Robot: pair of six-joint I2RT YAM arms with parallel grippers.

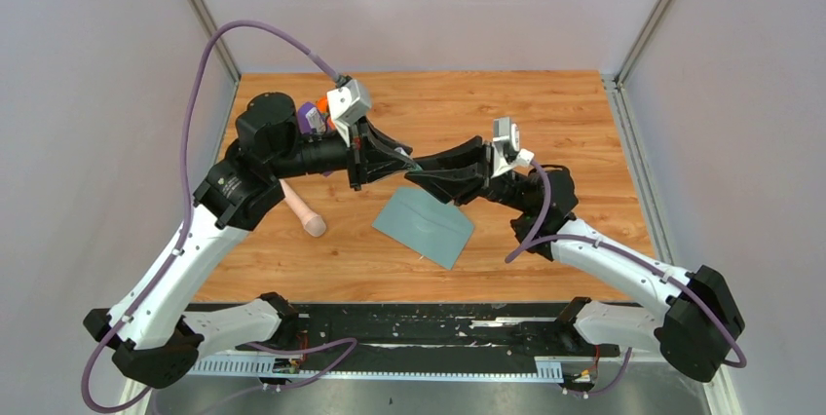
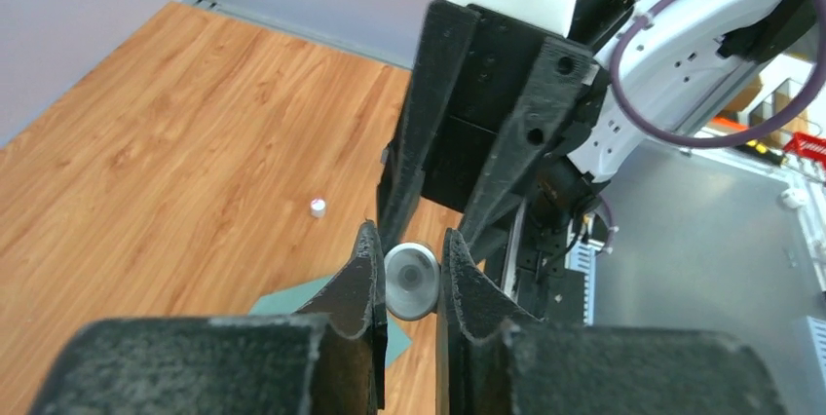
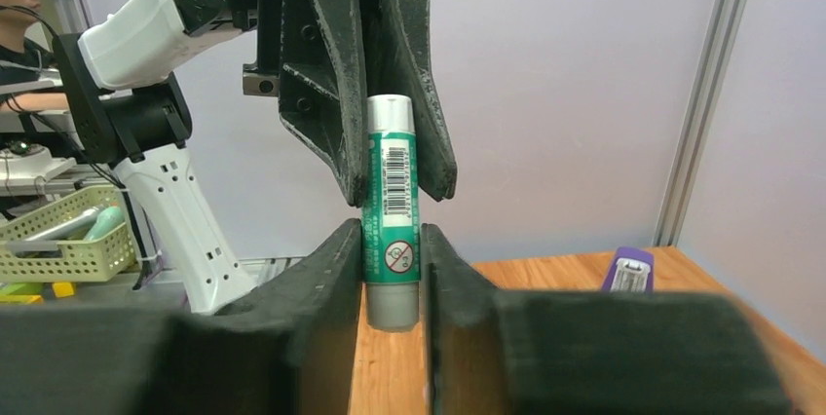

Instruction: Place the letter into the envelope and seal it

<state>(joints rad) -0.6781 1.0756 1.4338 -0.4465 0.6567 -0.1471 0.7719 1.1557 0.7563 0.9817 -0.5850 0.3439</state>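
The grey-teal envelope lies flat on the wooden table, its flap closed; a corner of this envelope shows under my left fingers. The letter is out of view. Above the envelope both grippers meet tip to tip. A green glue stick with a barcode stands between the jaws of my right gripper, which is opening around its lower body. My left gripper is closed on the other end, where the stick's round grey end sits between its fingers. In the top view the left gripper and right gripper touch noses.
A pinkish cylinder lies on the table left of the envelope, under the left arm. A purple stapler sits at the back left, and the same stapler shows in the right wrist view. A small white cap-like piece rests on the wood.
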